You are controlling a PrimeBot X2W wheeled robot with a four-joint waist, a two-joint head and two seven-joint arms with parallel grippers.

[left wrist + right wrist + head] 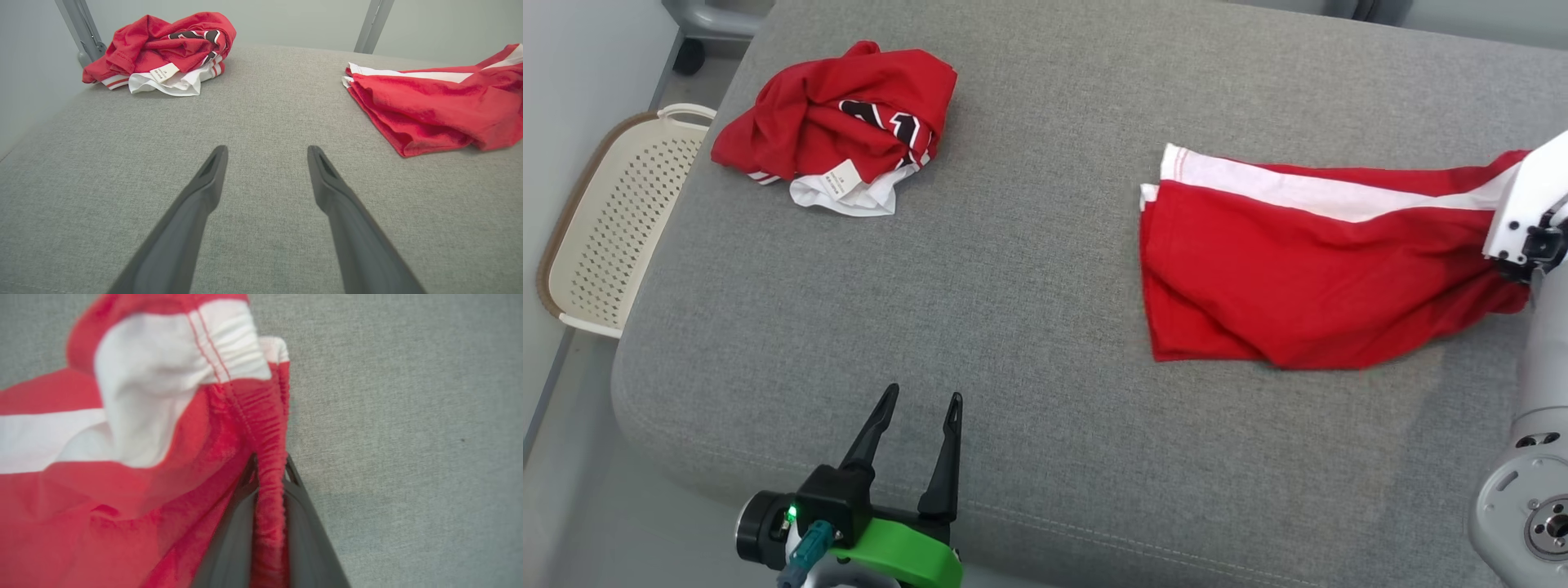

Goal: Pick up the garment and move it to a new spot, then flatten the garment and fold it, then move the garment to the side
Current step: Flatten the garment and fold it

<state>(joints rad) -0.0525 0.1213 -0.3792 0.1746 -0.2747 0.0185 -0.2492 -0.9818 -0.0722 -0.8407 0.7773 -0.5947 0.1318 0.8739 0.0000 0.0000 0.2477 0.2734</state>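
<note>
The garment [1298, 269], a pair of red shorts with a white side stripe [1307, 192], lies toward the right of the grey cushion [1013, 286], its leg ends pointing to the middle and its waist end drawn up at the right edge of the head view. The right tool [270, 461] is clamped on the gathered elastic waistband [269, 428], a ridge of red fabric pinched between its two dark fingers. The left tool [924, 394] hovers low over bare cushion near the front edge with its fingers spread apart and nothing between them. The cloth looks thin, light and quite limp: it sags and creases wherever it is unsupported, so a single pinch will probably let it hang in a bunch, not a sheet. The waistband is likely the soundest place to take hold, being thicker and ribbed and so less apt to slip out than the smooth leg fabric. For flattening, a second hold on the opposite end of the waistband or on a leg hem would probably be needed to spread it. A second red garment [841, 122] sits crumpled at the far left, well apart, and a pale basket [613, 237] stands beside the cushion.
</note>
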